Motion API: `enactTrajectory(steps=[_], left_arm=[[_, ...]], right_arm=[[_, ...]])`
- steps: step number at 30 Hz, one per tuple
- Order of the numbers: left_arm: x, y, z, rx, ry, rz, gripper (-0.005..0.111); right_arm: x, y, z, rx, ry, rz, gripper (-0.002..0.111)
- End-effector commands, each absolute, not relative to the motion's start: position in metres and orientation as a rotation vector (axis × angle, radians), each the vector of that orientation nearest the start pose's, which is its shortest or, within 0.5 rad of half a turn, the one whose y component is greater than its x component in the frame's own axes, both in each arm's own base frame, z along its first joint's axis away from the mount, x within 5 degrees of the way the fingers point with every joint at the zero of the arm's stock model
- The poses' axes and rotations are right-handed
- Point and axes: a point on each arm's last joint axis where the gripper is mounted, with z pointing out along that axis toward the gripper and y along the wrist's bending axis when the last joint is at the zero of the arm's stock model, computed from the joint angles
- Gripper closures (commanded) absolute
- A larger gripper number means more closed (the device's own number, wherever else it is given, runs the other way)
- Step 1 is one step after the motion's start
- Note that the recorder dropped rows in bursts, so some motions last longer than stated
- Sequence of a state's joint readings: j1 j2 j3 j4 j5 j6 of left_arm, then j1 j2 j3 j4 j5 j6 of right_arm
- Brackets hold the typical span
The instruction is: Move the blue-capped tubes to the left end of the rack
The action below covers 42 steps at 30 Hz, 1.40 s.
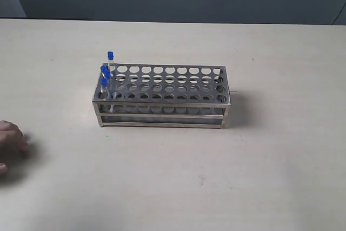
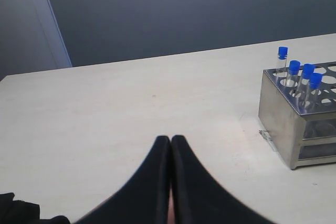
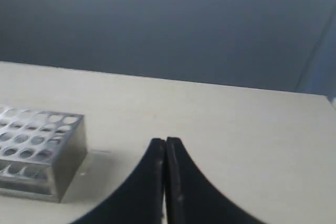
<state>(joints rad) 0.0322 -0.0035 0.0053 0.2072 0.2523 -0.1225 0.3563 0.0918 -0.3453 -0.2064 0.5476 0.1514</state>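
Far out to the left of the rack point(image 1: 162, 115), right at the edge of the outside view, a pinkish hand point(image 1: 10, 145) shows on the pale desk point(image 1: 227, 187). Also on the left side of the rack, the left gripper point(image 2: 170, 141) is clenched tight. Its two black fingers are pressed flat together with nothing between them, and it stays well apart from the rack. Next comes the shiny steel rack itself, standing in the middle of the desk with lots of round holes in its top. The four blue-capped tubes point(image 1: 106, 75) all stand upright in holes at the rack's left end, close together in a row across that end. The tube at the back of the rack sticks up higher than the other three. On the right side of the rack, the right gripper point(image 3: 166, 142) is clenched too, with its black fingers touching and nothing held. It is well apart from the rack's right end
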Motion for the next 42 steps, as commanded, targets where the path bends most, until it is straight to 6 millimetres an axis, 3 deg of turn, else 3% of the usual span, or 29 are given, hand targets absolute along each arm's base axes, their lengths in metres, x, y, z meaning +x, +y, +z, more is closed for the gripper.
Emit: enactTrajectory(steps=[1,7,15,26,42], left_arm=[[0.055,0.006,0.191,0.003,1.726,0.117,0.106],[0.055,0.006,0.191,0.003,1.726,0.117,0.106],[0.055,0.006,0.191,0.003,1.726,0.117,0.106],[0.055,0.006,0.191,0.003,1.726,0.117,0.106],[0.055,0.006,0.191,0.003,1.726,0.117,0.106]], right_arm=[[0.036,0.0,0.253,0.005,1.738,0.094,0.109],[0.04,-0.005,0.232,0.222,1.79,0.026,0.109],[0.044,-0.006,0.226,0.199,1.77,-0.017,0.109],[0.052,-0.007,0.179,0.198,1.855,-0.027,0.109],[0.053,-0.007,0.181,0.145,1.841,-0.067,0.109]])
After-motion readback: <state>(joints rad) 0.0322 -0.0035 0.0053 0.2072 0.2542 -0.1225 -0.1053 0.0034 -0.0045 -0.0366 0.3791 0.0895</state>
